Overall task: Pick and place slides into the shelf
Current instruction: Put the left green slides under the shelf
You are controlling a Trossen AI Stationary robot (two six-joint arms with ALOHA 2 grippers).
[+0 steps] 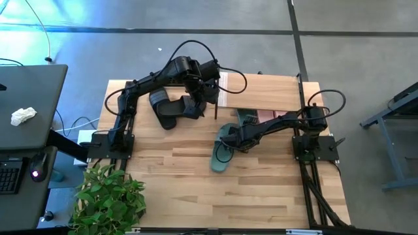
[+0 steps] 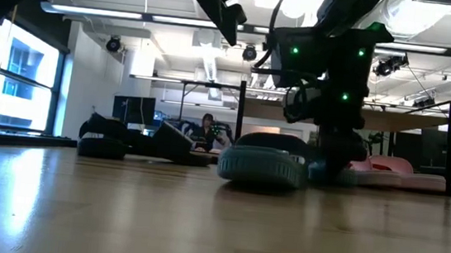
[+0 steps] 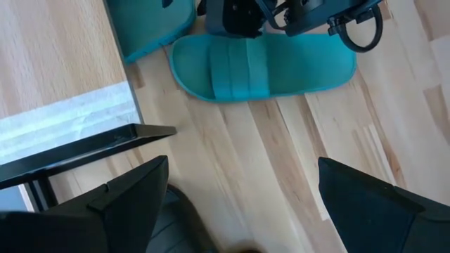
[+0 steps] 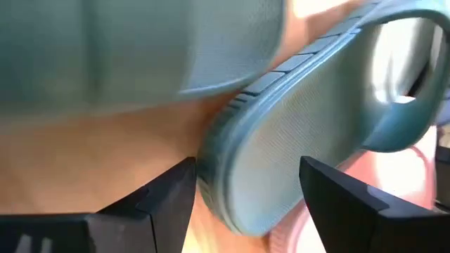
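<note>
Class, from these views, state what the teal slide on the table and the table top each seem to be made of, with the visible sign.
Teal slide: probably moulded rubber or foam, matte; one uniform colour, rounded edges, fine grid texture on its sole.
Table: likely jointed wood planks, smooth and lightly sheened; short staggered strips with grain.

Your two arms are dark, jointed links, each trailing looped black cables. The left gripper [image 3: 239, 204] ends in broad, flat black fingers; the right gripper [image 4: 246, 190] looks the same. Small green lights, possibly status lamps, glow on one housing.
</note>
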